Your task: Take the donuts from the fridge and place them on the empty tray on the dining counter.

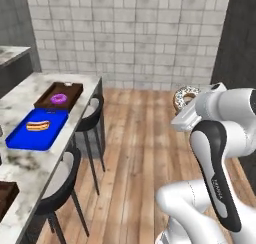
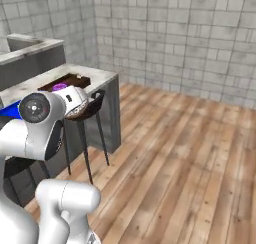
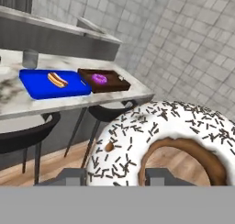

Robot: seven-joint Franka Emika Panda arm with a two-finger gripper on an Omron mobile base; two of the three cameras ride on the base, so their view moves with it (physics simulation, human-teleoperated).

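White-iced sprinkled donut [image 3: 160, 140] sits clamped between the gripper's [image 3: 117, 176] part-closed fingers.

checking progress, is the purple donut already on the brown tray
Yes, the purple donut lies inside the brown tray on the dining counter, beside the blue tray.

Donuts: 2. One purple-iced donut [image 1: 59, 99] on a brown tray [image 1: 73, 89], approx 10 o'clock in the left base view; one white-sprinkled donut [image 3: 160, 142] at 5 o'clock in the hand view. Trays: 3, two brown plus one blue tray [image 1: 20, 136]. Hot dog [image 1: 38, 125]: 1, on the blue one. Stools [image 1: 60, 180]: 2 along the counter [image 1: 30, 88]. Grey cup [image 3: 30, 58]: 1, at 10 o'clock in the hand view.
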